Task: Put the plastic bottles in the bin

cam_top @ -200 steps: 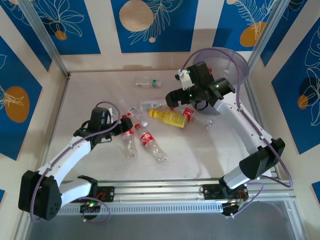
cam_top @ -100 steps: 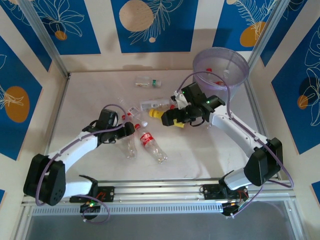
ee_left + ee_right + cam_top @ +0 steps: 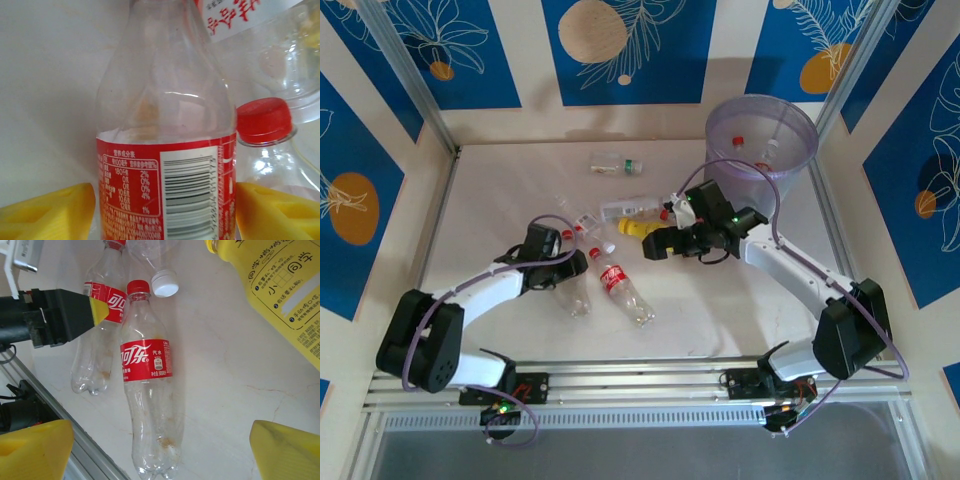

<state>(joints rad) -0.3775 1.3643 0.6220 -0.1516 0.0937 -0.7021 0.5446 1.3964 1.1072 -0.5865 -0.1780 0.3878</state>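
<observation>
A clear bottle with a red label [image 3: 165, 190] lies on the table, and my left gripper [image 3: 569, 262] is closing on its body, one yellow finger [image 3: 47, 215] on each side. Beside it lies a red-capped bottle [image 3: 263, 120]. My right gripper [image 3: 655, 244] hangs open above the table, next to the yellow bottle [image 3: 631, 228]. In the right wrist view another red-label bottle [image 3: 147, 390] lies below its spread fingers [image 3: 285, 450]. The pale-purple bin [image 3: 798, 160] stands upright at the back right with bottles inside.
A green-capped clear bottle [image 3: 612, 165] lies at the back, and a clear one [image 3: 625, 208] lies behind the yellow bottle. A white-capped bottle rests on the table. A metal rail [image 3: 640, 380] runs along the near edge. Frame posts stand at the corners.
My right arm swung from the bin down and left to beside the yellow bottle. My left gripper came down onto the red-label bottle.
</observation>
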